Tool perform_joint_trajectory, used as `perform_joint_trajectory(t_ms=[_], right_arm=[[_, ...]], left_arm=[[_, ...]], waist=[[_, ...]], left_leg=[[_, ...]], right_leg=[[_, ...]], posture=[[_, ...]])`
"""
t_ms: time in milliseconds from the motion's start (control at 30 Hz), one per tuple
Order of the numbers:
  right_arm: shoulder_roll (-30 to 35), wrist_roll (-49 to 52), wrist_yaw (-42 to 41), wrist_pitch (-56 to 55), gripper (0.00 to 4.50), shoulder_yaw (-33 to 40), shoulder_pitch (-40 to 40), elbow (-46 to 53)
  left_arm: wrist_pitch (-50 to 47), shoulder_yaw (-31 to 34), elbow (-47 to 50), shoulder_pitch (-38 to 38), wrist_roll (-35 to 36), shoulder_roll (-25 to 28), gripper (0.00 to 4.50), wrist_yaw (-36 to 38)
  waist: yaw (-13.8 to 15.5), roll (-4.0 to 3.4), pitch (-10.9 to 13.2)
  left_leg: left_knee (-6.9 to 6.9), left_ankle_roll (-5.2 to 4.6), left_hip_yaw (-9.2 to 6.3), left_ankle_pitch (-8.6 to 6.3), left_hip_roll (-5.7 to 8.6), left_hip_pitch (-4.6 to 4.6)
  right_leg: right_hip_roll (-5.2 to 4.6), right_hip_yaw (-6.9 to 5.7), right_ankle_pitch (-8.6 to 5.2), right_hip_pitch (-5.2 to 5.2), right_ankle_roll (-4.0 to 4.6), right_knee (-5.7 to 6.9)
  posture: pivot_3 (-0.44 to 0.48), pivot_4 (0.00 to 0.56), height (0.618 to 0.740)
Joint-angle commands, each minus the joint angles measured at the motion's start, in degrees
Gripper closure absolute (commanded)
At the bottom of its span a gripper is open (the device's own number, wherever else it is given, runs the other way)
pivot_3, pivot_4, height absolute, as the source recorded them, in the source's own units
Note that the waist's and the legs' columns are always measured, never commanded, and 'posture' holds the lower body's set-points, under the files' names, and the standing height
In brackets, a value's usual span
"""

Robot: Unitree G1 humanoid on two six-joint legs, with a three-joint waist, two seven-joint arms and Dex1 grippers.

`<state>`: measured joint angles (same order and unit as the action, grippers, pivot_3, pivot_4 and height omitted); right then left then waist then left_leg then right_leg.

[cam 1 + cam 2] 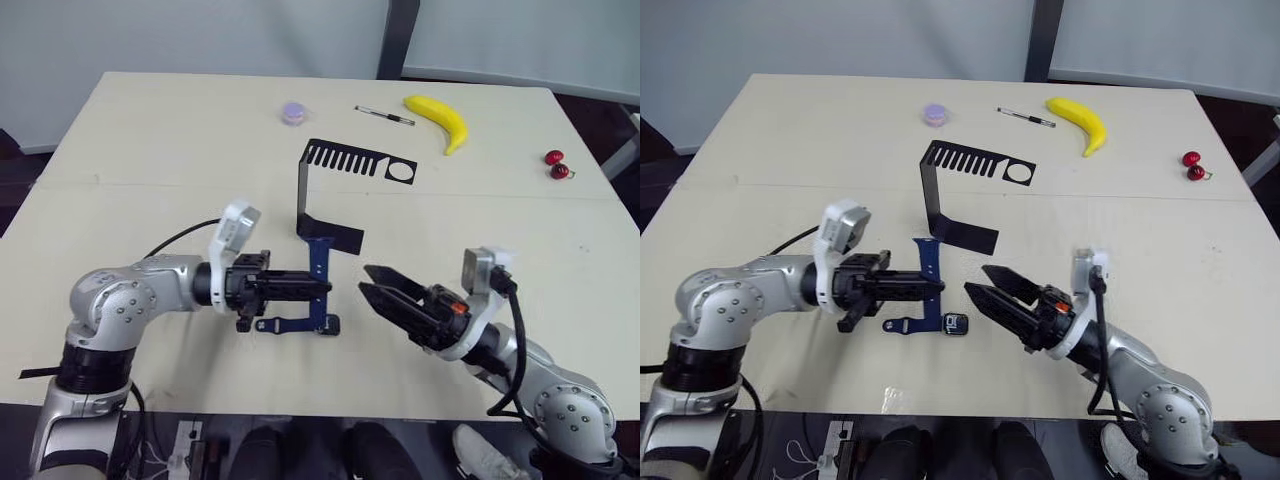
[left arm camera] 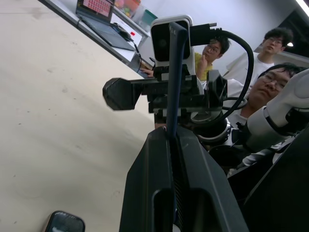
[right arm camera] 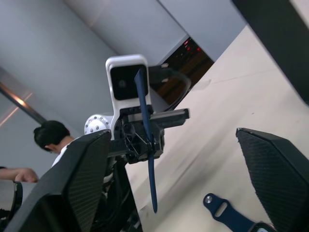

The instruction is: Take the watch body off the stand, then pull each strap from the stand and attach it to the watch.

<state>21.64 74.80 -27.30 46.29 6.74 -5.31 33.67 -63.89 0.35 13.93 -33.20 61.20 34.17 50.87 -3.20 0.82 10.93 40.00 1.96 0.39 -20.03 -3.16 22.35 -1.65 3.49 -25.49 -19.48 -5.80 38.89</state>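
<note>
Bare table (image 1: 1160,250) lies open right of the stand (image 1: 940,205). The held strap (image 1: 929,270) and watch body (image 1: 956,323) sit between the grippers.

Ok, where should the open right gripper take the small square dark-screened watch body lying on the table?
Probably across its near and far edges, from above. The watch body lies flat, the dark blue flat strap runs off its left side, and its right side should stay free for the upright strap in the left gripper.
</note>
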Motion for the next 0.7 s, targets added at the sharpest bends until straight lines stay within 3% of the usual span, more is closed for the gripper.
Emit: perform_joint_trajectory(t_ms=[33,100,400,567,700], right_arm=[[-0.8,0.7,1.1,-1.2,0.12,-1.5,-1.5,1.2],[-2.0,0.5,1.7,-2.1,0.12,-2.1,-3.0,0.4],[-3.9,-1.4,1.6,-3.9,0.12,-3.3,-6.5,-2.3],[-4.1,-1.8,1.5,-3.8,2.4,-3.9,-7.8,-2.8],[-4.8,-1.3,1.7,-3.6,2.4,-4.2,-8.6,-2.9]], left_arm=[[-2.3,0.5,-1.2,-2.0,2.1,-2.0,4.5,-1.9],[-4.7,1.5,-2.3,-3.0,4.4,-3.3,4.5,-2.7],[-4.6,1.6,-3.0,-3.3,2.8,-2.3,4.5,-1.6],[-4.0,1.0,-2.5,-3.1,1.9,-2.3,4.5,-1.3],[-4.0,1.3,-2.0,-2.6,2.1,-2.8,4.5,-1.8]], waist=[[0.0,0.0,0.0],[-0.1,0.0,0.0],[0.0,0.0,0.0],[0.0,0.0,0.0],[-0.1,0.0,0.0]], left_leg=[[-0.01,0.0,0.0,0.0,0.01,0.0],[-0.01,0.0,-0.01,0.0,0.01,0.01],[-0.01,0.0,-0.03,0.0,0.01,0.01],[0.0,0.0,-0.04,0.0,0.02,0.01],[0.0,0.0,-0.05,0.0,0.02,0.01]], right_leg=[[0.0,0.0,0.0,0.0,0.0,0.0],[0.0,0.0,0.0,-0.02,0.0,0.01],[-0.03,-0.01,0.0,-0.04,0.0,0.03],[-0.03,-0.02,0.0,-0.04,0.0,0.03],[-0.04,-0.02,0.0,-0.04,0.0,0.03]], posture=[[0.0,0.15,0.74],[0.0,0.15,0.74],[0.0,0.15,0.74],[0.0,0.15,0.74],[0.0,0.15,0.74]])
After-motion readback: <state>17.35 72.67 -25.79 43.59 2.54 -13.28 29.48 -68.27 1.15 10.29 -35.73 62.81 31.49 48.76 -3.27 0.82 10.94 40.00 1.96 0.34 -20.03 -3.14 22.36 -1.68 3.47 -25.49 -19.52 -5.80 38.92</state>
